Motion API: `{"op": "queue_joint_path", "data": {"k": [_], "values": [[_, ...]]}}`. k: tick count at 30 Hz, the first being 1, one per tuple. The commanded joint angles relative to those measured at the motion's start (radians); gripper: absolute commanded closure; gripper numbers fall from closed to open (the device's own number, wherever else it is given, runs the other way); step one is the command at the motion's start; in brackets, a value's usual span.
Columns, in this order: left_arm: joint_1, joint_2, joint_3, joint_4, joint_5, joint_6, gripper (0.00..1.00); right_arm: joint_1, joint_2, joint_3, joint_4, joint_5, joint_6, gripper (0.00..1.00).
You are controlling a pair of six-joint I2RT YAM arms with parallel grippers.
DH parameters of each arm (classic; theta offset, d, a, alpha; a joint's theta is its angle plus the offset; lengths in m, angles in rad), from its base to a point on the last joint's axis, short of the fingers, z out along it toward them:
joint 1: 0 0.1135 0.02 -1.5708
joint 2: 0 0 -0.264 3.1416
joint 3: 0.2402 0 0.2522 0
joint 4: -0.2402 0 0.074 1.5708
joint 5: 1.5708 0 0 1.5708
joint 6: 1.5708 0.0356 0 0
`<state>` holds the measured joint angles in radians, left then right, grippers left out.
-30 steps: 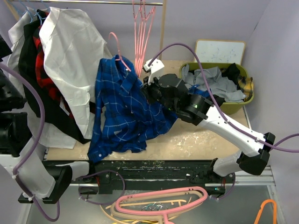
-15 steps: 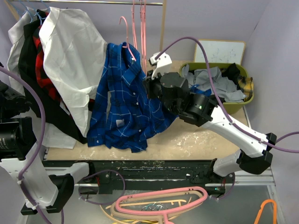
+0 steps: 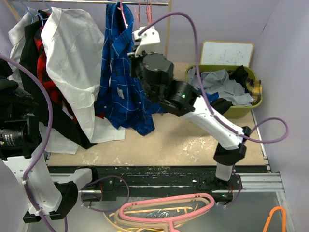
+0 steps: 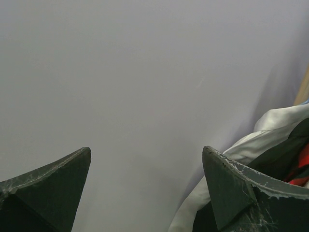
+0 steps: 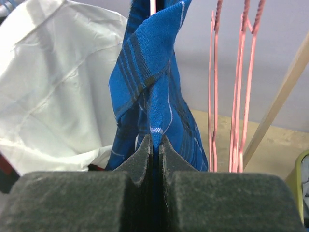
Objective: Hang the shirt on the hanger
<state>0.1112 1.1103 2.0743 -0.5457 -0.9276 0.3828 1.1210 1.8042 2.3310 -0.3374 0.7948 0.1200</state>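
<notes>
Hanging step. Right pincer [image 5: 155,145] clenched on shirt [image 5: 154,87], which hangs above and ahead of it on the hanger [image 3: 125,17]. Left pincer [image 4: 146,150] released, empty. Next, likely: seat hook on rail [image 3: 72,2], then unclench.

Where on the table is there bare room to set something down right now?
Bare tabletop runs from the shirt to the green bin, along the near edge; the right arm crosses above it. The left is crowded with hanging clothes.
</notes>
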Motion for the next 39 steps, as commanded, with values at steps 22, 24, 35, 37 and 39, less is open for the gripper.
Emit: {"op": "queue_joint_path", "data": {"k": [22,24,35,37,39], "values": [[0.007,-0.002,-0.055,-0.072,0.09,-0.063,0.0,-0.115,0.227,0.253,0.061,-0.079,0.026,1.0],[0.007,-0.001,-0.058,-0.084,0.108,-0.071,0.0,-0.122,0.23,0.246,0.061,-0.092,0.034,1.0],[0.007,0.033,-0.007,-0.201,0.22,-0.149,0.01,-0.12,0.241,0.215,0.063,-0.234,0.078,1.0],[0.007,0.037,-0.004,-0.212,0.239,-0.151,0.0,-0.114,0.217,0.189,0.08,-0.275,0.089,0.97],[0.007,0.043,0.011,-0.24,0.279,-0.16,0.0,-0.111,0.202,0.179,0.083,-0.288,0.099,0.89]]}}
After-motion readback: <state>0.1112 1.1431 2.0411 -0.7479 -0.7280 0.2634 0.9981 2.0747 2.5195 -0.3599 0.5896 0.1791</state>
